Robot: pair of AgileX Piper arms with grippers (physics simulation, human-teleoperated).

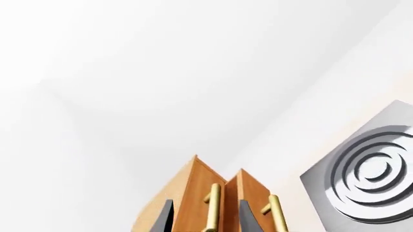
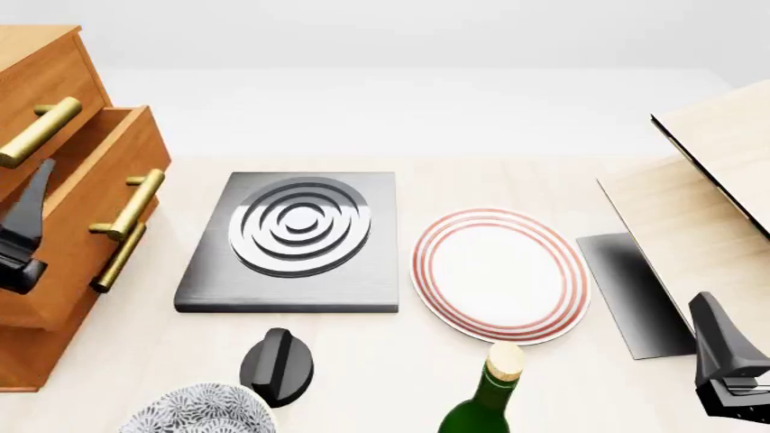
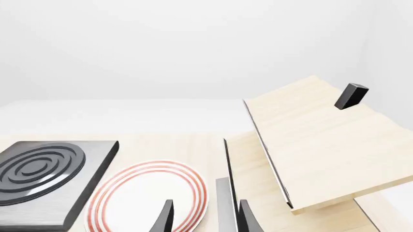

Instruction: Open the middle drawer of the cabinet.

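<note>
Beside cabinet (image 2: pixel 49 298), left gripper (image 2: pixel 22 236) near middle drawer (image 2: pixel 103 180), seemingly open

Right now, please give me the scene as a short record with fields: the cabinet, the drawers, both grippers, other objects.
cabinet: tall wooden cabinet, table's left side
middle drawer: middle drawer pulled out beyond the other two
left gripper: left gripper open, beside the drawer fronts, holding nothing
right gripper: right gripper open, low on the right, holding nothing
other objects: stove plate, striped plate, green bottle
</note>
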